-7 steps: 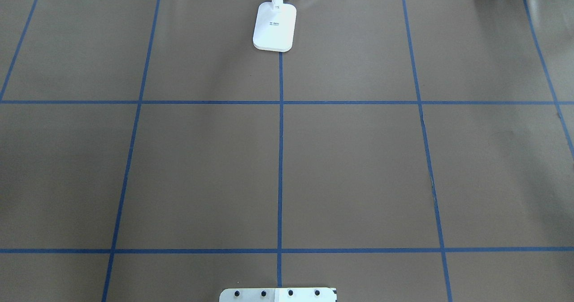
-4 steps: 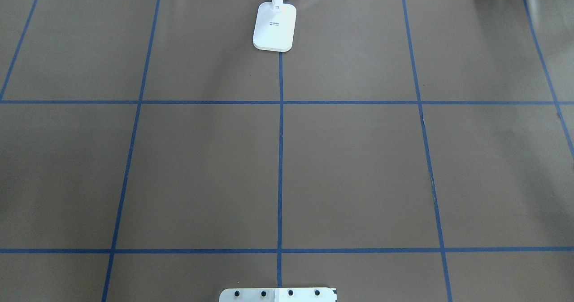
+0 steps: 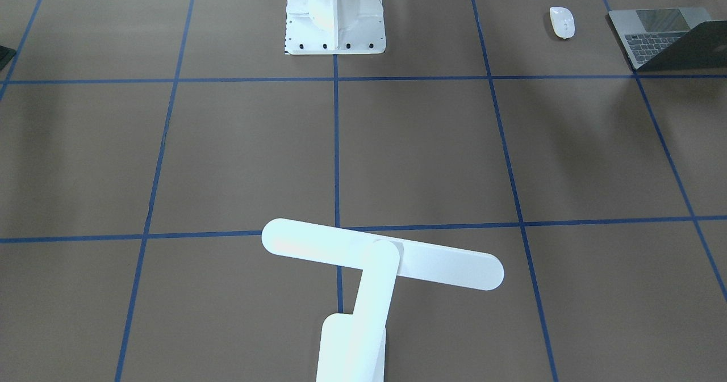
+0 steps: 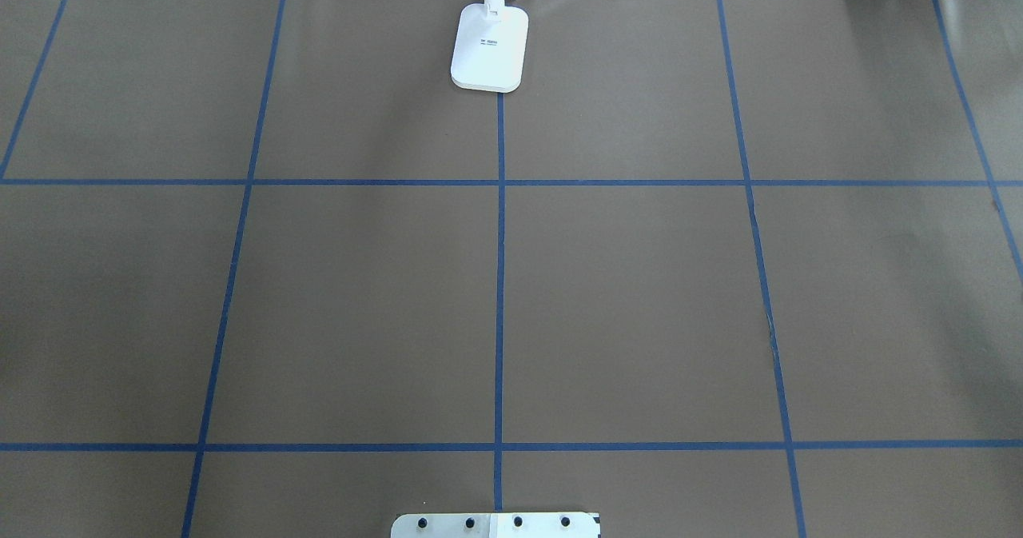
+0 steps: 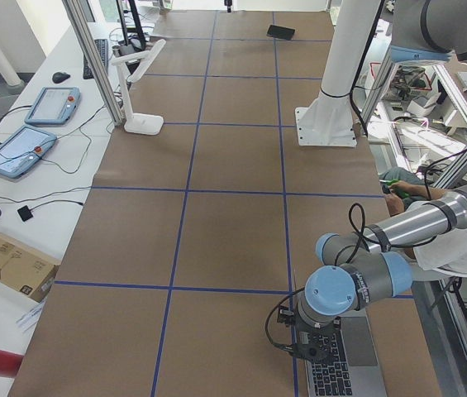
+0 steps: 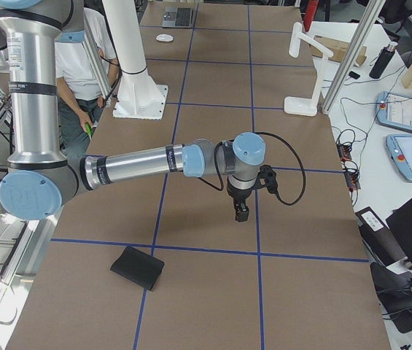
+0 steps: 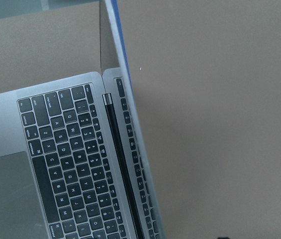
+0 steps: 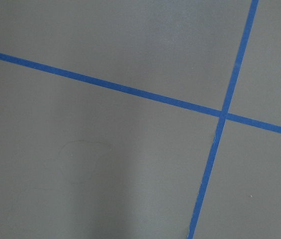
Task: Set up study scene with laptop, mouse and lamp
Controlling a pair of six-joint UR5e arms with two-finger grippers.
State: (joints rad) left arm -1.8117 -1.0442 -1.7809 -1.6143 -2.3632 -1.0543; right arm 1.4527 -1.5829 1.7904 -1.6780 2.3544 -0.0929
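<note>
The grey laptop (image 3: pixel 653 36) lies open near the robot's base on its left side, and its black keys (image 7: pixel 70 154) take up the left part of the left wrist view. In the exterior left view my left gripper (image 5: pixel 305 353) hangs over the laptop (image 5: pixel 353 351)'s hinge edge; I cannot tell whether it is open or shut. The white mouse (image 3: pixel 562 22) rests beside the laptop. At the table's far edge stands the white lamp (image 4: pixel 489 46), its bar head (image 3: pixel 381 254) level. My right gripper (image 6: pixel 241 213) points down over bare brown paper; I cannot tell its state.
A black mouse pad (image 6: pixel 138 267) lies on my right end of the table. The white bolted pedestal (image 3: pixel 334 13) stands at my base. A person (image 6: pixel 82 65) in a white shirt is behind the pedestal. Tablets (image 5: pixel 18 149) and cables lie past the far edge.
</note>
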